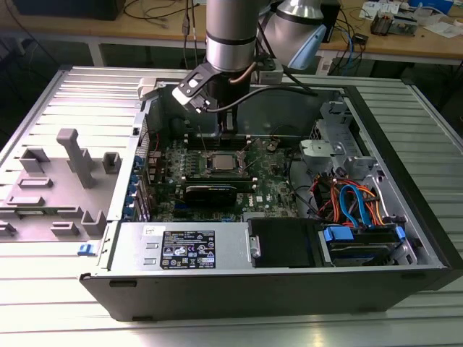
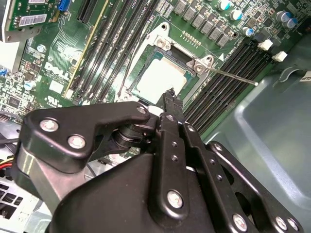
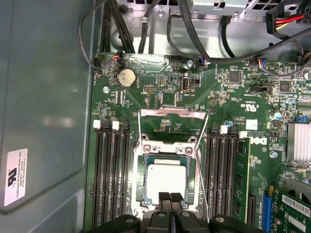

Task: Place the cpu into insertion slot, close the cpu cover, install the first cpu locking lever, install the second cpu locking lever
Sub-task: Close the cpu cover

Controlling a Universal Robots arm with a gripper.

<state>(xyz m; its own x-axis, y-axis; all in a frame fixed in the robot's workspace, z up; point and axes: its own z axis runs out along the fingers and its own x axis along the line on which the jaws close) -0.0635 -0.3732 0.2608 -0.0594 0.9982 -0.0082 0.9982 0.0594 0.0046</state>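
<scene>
The cpu (image 3: 166, 180) lies flat in the insertion slot (image 3: 144, 160), its dull silver top uncovered, in both wrist views (image 2: 156, 80). The cpu cover (image 3: 173, 112) appears to stand raised off the slot, on the side away from my fingers. A thin lever rod (image 3: 202, 187) runs along one side of the slot, and one rod (image 2: 232, 76) sticks out from its corner. My gripper (image 3: 170, 196) is shut with nothing in it, its tips just over the cpu's near edge (image 2: 169, 93). In the exterior view the gripper (image 1: 226, 134) hangs above the slot (image 1: 221, 163).
Long black memory slots (image 3: 111, 174) flank the socket on both sides. The open computer case (image 1: 405, 217) has a power supply (image 1: 184, 247) at the front and coloured cables (image 1: 347, 202) at the exterior view's right. A grey fixture (image 1: 72, 155) stands outside the case.
</scene>
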